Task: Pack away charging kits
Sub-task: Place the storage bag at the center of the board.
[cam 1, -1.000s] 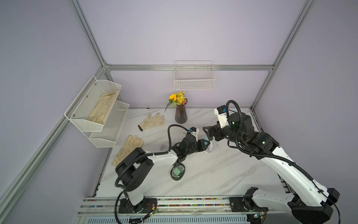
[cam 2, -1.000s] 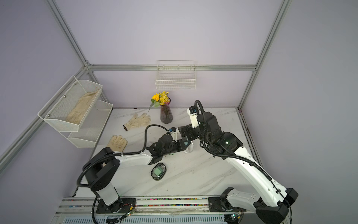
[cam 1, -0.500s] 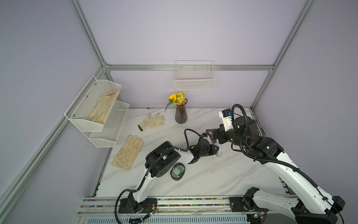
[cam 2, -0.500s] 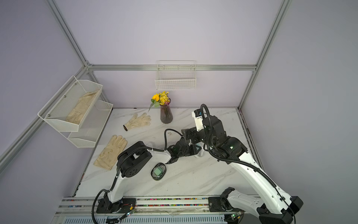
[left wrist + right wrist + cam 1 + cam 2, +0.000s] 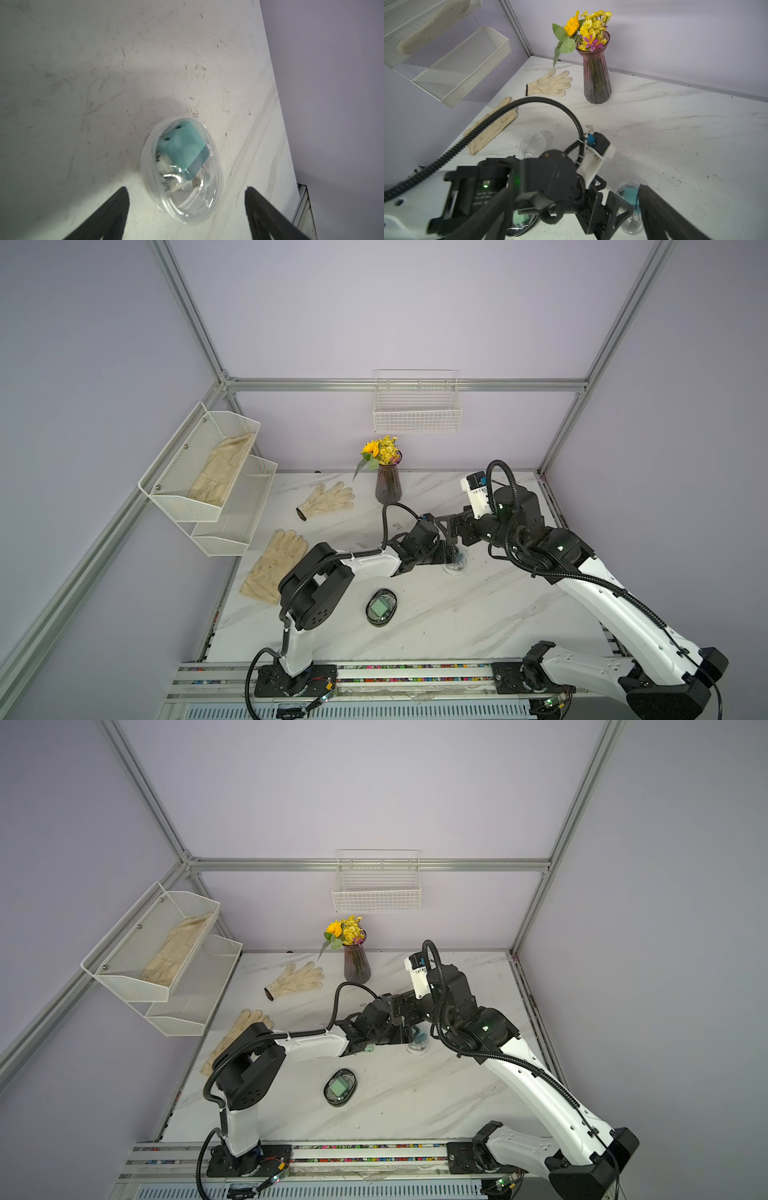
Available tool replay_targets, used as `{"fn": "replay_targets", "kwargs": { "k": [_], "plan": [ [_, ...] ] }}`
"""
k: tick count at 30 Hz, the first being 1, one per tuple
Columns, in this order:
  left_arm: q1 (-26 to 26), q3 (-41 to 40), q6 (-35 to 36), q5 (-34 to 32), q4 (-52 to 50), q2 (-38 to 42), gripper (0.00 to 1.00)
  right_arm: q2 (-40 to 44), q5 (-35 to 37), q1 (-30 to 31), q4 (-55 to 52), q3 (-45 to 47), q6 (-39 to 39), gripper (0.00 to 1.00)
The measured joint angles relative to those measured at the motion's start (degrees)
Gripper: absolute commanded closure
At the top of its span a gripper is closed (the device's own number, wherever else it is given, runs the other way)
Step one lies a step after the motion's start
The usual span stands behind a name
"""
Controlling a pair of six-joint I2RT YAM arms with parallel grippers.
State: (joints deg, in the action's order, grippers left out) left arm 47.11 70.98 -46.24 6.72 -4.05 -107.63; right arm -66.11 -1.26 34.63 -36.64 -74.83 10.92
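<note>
In front of the vase [image 5: 387,488], toward the robot's right, a clear oval case [image 5: 182,203] sits on the marble table [image 5: 83,62]; the teal plug adapter [image 5: 184,148] lies tilted inside it, on what looks like its coiled white cable [image 5: 169,176]; whether a lid is on, I cannot tell. The adapter should be light, rigid and smooth, best pinched across its flat sides; the thin case is likely slippery and apt to skate, so take it across its narrow width. The left gripper [image 5: 186,188] hovers over the case, jaws spread wide on either side, touching nothing; the right gripper [image 5: 575,187], a little nearer the vase, is likewise spread and appears empty. Farther from the vase, a second case [image 5: 381,608] holds a mint green adapter.
</note>
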Motion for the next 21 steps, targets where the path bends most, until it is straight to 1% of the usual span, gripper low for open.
{"fn": "replay_targets", "kwargs": {
  "k": [5,8,10,13,16,19,21],
  "plan": [
    [-3.4,1.7,5.2,-0.5,-16.5,8.1,0.16,-2.4,-1.2,0.0,0.4,-1.9,0.0,0.05],
    [-6.1,3.5,8.0,-3.0,-27.3,11.8,0.17,-6.0,-2.1,0.0,1.5,-3.4,0.0,0.06],
    [-8.2,5.2,9.6,-6.0,-34.8,12.8,0.18,-9.9,-3.0,-0.1,2.5,-5.0,0.0,0.06],
    [-10.3,7.2,10.8,-11.8,-43.7,12.6,0.17,-15.9,-4.5,-0.1,5.6,-6.4,0.2,0.06],
    [-10.7,8.7,10.7,-17.6,-51.5,10.8,0.16,-20.9,-6.0,-0.1,8.0,-6.9,0.2,0.06],
    [-10.7,9.8,10.1,-21.9,-55.8,7.1,0.16,-24.9,-7.2,-0.2,9.3,-8.4,-0.3,0.06],
    [-11.1,9.9,9.8,-23.5,-57.4,4.7,0.16,-26.3,-7.5,-0.3,10.3,-8.7,-0.9,0.06]
  ]
}}
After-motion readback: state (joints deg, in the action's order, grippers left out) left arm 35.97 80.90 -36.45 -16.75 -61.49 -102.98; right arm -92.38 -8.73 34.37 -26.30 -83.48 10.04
